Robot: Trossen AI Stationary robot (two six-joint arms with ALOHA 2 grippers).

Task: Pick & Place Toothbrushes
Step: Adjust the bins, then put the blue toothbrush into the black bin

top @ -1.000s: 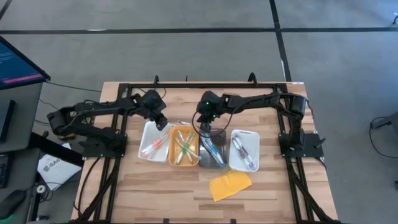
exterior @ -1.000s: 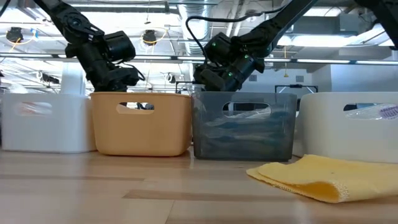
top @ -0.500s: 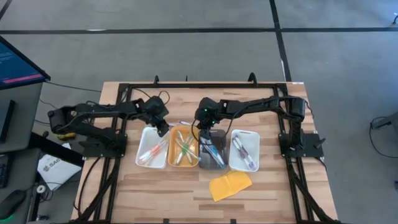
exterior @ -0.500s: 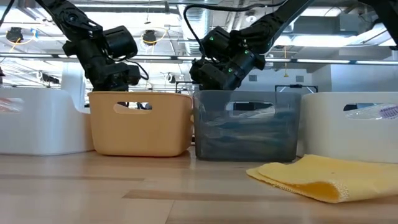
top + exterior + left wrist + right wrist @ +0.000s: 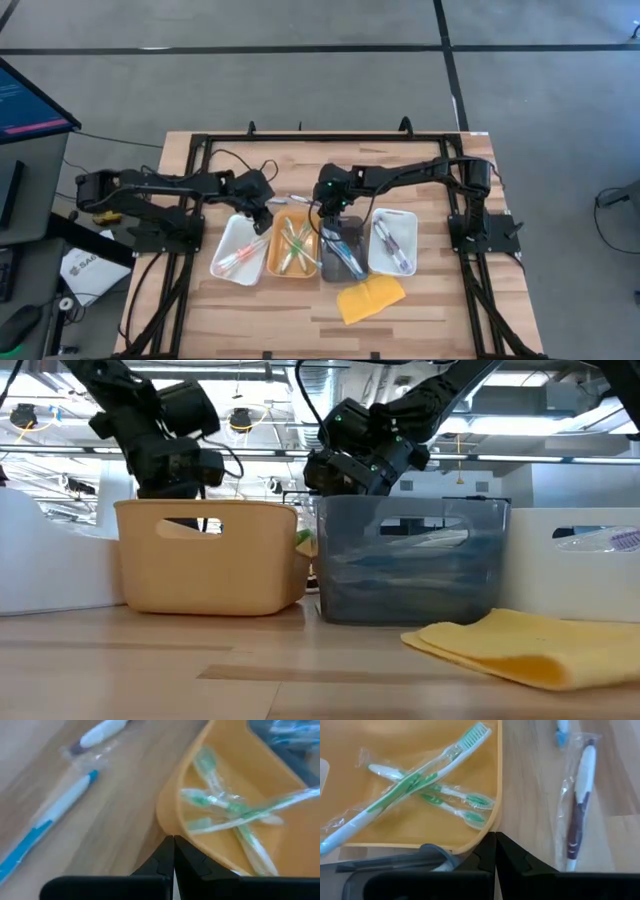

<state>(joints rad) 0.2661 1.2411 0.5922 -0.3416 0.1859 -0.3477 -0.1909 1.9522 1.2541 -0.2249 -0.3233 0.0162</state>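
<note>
Four trays stand in a row: a white tray (image 5: pixel 226 262) with pink and orange toothbrushes, an orange tray (image 5: pixel 279 250) with green toothbrushes (image 5: pixel 420 782), a grey tray (image 5: pixel 352 268) with blue ones, and a second white tray (image 5: pixel 407 240). Loose wrapped toothbrushes lie flat on the table behind them: a blue-and-white toothbrush (image 5: pixel 45 825) and a purple-and-white toothbrush (image 5: pixel 579 805). My left gripper (image 5: pixel 263 208) is shut at the orange tray's far left corner. My right gripper (image 5: pixel 330 207) is shut at its far right corner, beside the grey tray. My left gripper has its shut fingertips (image 5: pixel 170 845) against the outer wall of the orange tray's far left corner (image 5: pixel 162 817), slanting down from the far side. The tray rests flat on the table. My right gripper has its shut fingertips (image 5: pixel 492 842) at the rim of the orange tray's far right corner (image 5: pixel 487 830), pointing down from the far side, with the grey tray's rim (image 5: pixel 435 851) alongside; whether it touches the grey tray, I cannot tell.
A yellow cloth pad (image 5: pixel 370 297) lies near the table's near edge, in front of the grey tray. A black frame (image 5: pixel 300 137) runs around the table. Bare wood lies in front of the left trays.
Both grippers have moved toward the table's near edge. The left white tray has slid toward the near left and turned askew. The orange and grey trays have slid a little toward the near edge.
</note>
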